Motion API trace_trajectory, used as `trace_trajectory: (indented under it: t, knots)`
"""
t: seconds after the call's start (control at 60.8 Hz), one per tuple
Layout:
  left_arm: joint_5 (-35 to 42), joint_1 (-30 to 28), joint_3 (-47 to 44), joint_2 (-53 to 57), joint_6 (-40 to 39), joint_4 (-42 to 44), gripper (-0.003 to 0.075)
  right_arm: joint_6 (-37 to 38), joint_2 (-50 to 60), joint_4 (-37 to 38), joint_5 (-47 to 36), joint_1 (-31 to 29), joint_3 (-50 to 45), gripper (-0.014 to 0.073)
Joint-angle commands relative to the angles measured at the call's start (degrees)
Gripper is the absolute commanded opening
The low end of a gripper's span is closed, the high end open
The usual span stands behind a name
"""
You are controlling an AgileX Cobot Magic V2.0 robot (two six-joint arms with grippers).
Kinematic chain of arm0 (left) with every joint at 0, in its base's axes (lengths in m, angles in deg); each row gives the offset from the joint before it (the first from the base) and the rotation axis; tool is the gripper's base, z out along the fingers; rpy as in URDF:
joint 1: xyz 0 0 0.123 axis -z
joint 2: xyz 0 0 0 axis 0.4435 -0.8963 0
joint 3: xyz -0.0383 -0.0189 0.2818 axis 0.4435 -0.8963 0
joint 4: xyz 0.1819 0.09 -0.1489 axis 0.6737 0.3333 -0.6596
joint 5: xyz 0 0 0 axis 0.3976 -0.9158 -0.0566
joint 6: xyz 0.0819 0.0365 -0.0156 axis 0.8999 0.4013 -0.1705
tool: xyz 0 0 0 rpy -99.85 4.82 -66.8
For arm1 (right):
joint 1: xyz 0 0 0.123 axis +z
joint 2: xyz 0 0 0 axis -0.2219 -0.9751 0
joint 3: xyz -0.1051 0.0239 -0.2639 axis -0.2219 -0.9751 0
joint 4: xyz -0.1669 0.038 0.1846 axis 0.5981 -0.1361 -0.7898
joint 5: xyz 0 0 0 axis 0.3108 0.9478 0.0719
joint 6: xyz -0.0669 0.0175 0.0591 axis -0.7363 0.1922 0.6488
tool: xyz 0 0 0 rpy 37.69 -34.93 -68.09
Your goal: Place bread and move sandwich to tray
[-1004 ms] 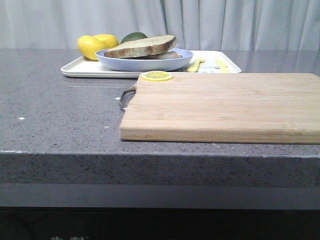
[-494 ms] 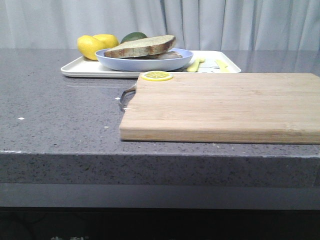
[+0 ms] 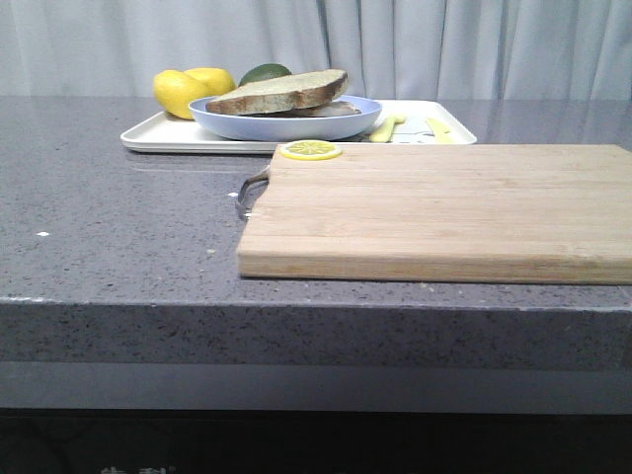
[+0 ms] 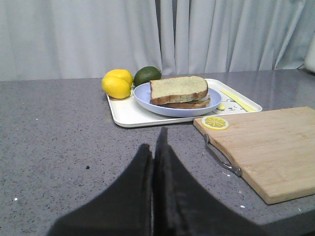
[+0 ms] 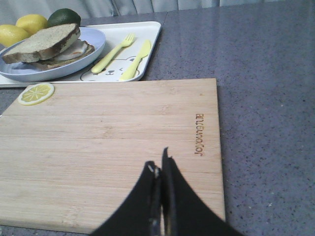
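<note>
Front view: the sandwich, topped by the bread, sits on its light blue plate, which rests on the white tray at the far side of the grey table. A wooden cutting board lies nearer, with one lemon slice on its far left corner. Neither arm appears here.

Left wrist view: the left gripper hangs over bare table, well apart from the tray, jaws pressed together and holding nothing. Two lemons and one avocado lie on the tray behind the plate.

Right wrist view: the right gripper hovers above the board's near part, jaws together and empty. One yellow fork and one yellow knife lie on the tray beside the plate.

The task looks finished. The likely risks now: an arm sweeping low could clip the board, nudging it into the tray just behind, or tip the loosely stacked top slice off the meat filling.
</note>
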Motion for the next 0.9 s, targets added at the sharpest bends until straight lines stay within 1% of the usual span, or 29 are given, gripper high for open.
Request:
trace_trajectory:
  t: [0.0,0.066,0.148,0.23,0.345,0.526,0.658,0.707,0.888]
  knots:
    - [9.0,-3.8,-1.2,0.0,3.8,-5.2,-0.002,-0.1,-0.3,0.0,-4.4,0.0,1.3,-0.0064]
    - [14.5,-8.3,-4.4,0.8,3.8,-7.2,-0.002,-0.1,-0.3,0.0,-4.4,0.0,1.3,-0.0064]
    - [18.7,-13.5,-7.9,1.9,3.8,-9.8,-0.002,-0.1,-0.3,0.0,-4.4,0.0,1.3,-0.0064]
    - [21.2,-19.0,-11.7,3.6,3.8,-12.0,-0.002,-0.1,-0.3,0.0,-4.4,0.0,1.3,-0.0064]
    - [22.4,-23.3,-15.4,3.8,3.7,-12.0,-0.002,-0.1,-0.3,0.0,-4.4,0.0,1.3,-0.0064]
    - [22.9,-24.2,-20.4,3.8,3.7,-12.0,-0.002,-0.1,-0.3,0.0,-4.3,0.0,1.3,-0.0064]
    - [26.8,-24.2,-23.8,3.8,3.7,-12.0,-0.002,-0.1,-0.3,0.0,-4.3,0.0,1.3,-0.0064]
    - [25.7,-24.2,-23.7,3.8,3.7,-12.0,-0.002,-0.1,-0.3,0.0,-4.3,0.0,1.3,-0.0064]
    - [26.3,-24.2,-23.7,3.8,3.7,-12.0,-0.002,-0.1,-0.3,0.0,-4.3,0.0,1.3,-0.0064]
